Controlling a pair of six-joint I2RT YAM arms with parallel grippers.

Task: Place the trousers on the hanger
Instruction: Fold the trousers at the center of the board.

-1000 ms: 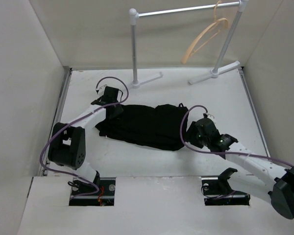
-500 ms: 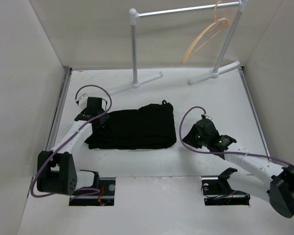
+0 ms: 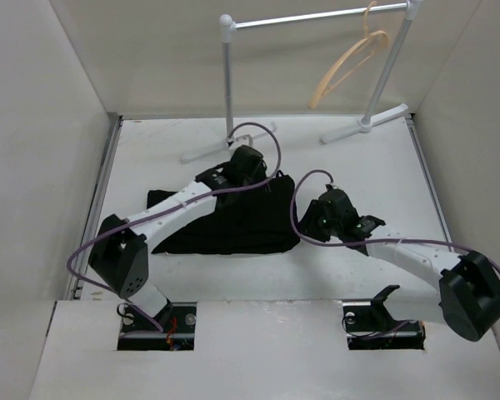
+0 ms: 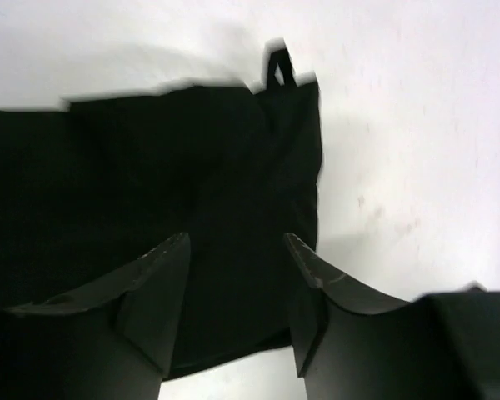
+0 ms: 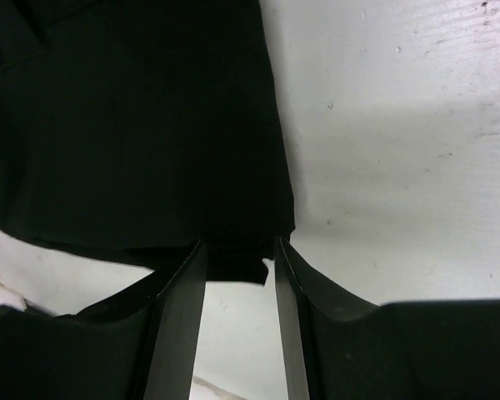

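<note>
The black trousers (image 3: 233, 221) lie folded flat on the white table. The tan wooden hanger (image 3: 350, 62) hangs on the rail at the back right, far from both grippers. My left gripper (image 3: 262, 179) is open over the trousers' far right part; in the left wrist view (image 4: 236, 242) black cloth (image 4: 150, 167) lies under the fingers and a small loop (image 4: 279, 71) sticks out at the edge. My right gripper (image 3: 311, 223) is open at the trousers' right edge; in the right wrist view (image 5: 237, 247) a cloth corner (image 5: 233, 267) lies between the fingertips.
The white-and-grey rail stand (image 3: 317, 17) stands at the back, its feet (image 3: 362, 125) on the table. White walls (image 3: 42, 125) close in the left, right and back. The arm bases (image 3: 150, 321) sit at the near edge.
My left arm has swung from the trousers' left end across to their far right part. My right gripper has moved left up to the trousers' right edge. The trousers lie flatter than a second ago.
</note>
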